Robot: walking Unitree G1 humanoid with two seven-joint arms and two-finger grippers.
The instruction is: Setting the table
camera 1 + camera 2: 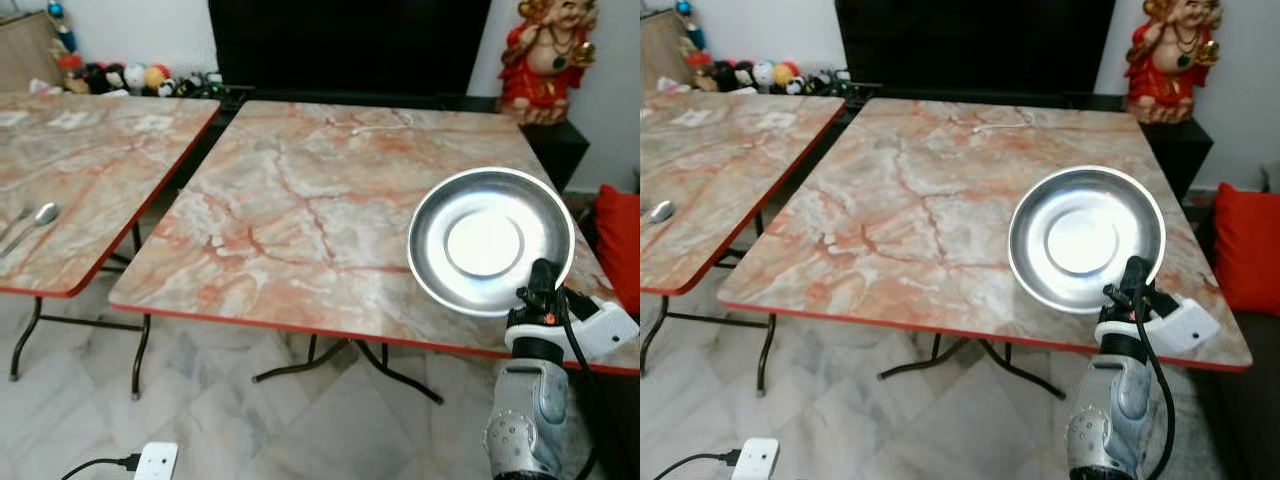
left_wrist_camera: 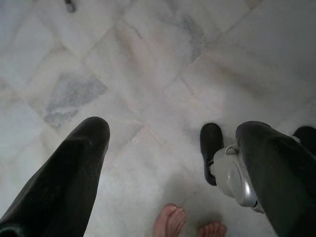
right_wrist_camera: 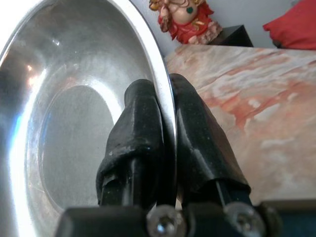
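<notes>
While the right gripper [image 3: 165, 123] pinches the rim of a shiny metal plate [image 1: 490, 240], one black finger [image 3: 136, 133] lies inside the dish and the other finger presses on its outer side, so the jaws are closed on the plate's edge. Seen from the head, the plate is held tilted above the near right corner of a marble-patterned table [image 1: 300, 200] with a red edge, its bright hollow facing the camera. The silver right arm [image 1: 530, 420] rises from below that corner, with a white block at the wrist just beside the plate's lower rim.

Beyond the table's far right corner stands a red and gold figurine [image 1: 545, 55] on a dark cabinet, and a red cushion [image 1: 620, 245] sits to the right of the table. A thin white cord [image 1: 375, 125] lies near the table's far edge. To the left of the table stands a second table of the same pattern, with a spoon [image 1: 40, 215] resting on it. On the pale tiled floor in front of the table lies a white plug block [image 1: 155, 462].

The left gripper [image 2: 173, 163] hangs over the floor with its fingers spread apart and holding nothing; a person's bare toes [image 2: 170, 222] show on the tiles beneath it.
</notes>
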